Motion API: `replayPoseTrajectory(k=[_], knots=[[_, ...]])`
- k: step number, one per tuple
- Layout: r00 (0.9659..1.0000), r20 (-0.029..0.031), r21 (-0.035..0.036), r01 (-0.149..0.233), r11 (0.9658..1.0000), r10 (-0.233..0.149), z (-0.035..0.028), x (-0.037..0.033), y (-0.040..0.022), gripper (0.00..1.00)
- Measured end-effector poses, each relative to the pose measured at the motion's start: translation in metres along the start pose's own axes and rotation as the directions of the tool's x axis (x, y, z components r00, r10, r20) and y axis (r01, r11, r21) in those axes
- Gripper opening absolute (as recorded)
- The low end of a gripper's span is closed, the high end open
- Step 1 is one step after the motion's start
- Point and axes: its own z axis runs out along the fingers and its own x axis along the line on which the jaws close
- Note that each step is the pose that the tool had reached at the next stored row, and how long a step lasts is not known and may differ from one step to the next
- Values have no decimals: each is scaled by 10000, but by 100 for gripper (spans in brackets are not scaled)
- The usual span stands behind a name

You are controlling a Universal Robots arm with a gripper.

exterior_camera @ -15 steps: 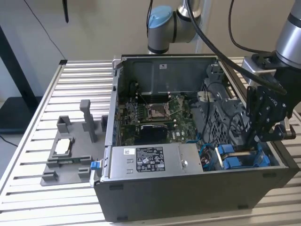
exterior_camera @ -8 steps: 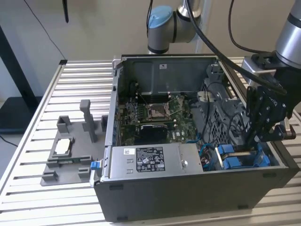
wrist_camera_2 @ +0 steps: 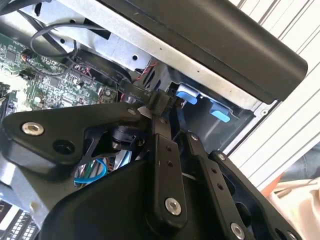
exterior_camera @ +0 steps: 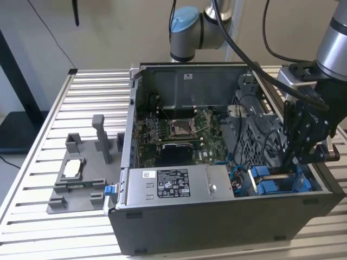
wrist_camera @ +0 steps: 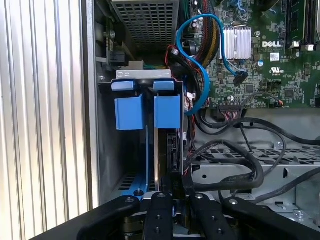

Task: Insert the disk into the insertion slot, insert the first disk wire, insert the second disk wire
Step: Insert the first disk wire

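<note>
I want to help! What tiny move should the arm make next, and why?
Probably a small, slow push straight into the insertion slot: the end effector is lined up with it, near its blue tabs, and a blue cable crowds one side.

The arm (exterior_camera: 333,38) is built of smooth silver-grey tubes, and one round joint carries a light blue cap (exterior_camera: 181,21). Thin black cables (exterior_camera: 265,27) hang loose beside it. The gripper (exterior_camera: 295,162) is matte black, made of flat linkage bars (wrist_camera_2: 162,165) with rounded ends, pinned by small silver socket-head screws (wrist_camera_2: 173,206). A broad black plate (wrist_camera_2: 75,125) bears a larger silver bolt (wrist_camera_2: 33,129).
</note>
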Motion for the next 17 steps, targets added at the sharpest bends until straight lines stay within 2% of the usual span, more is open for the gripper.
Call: replayPoseTrajectory(k=[3, 4, 6, 17], knots=[[10000, 14, -2, -1, 10000, 1, 7, 0, 1, 20], [10000, 9, -1, -1, 10000, 1, 4, 0, 0, 27], [10000, 4, -1, -1, 10000, 1, -38, 1, 0, 27], [10000, 3, 0, -1, 10000, 1, -503, 12, 1, 27]])
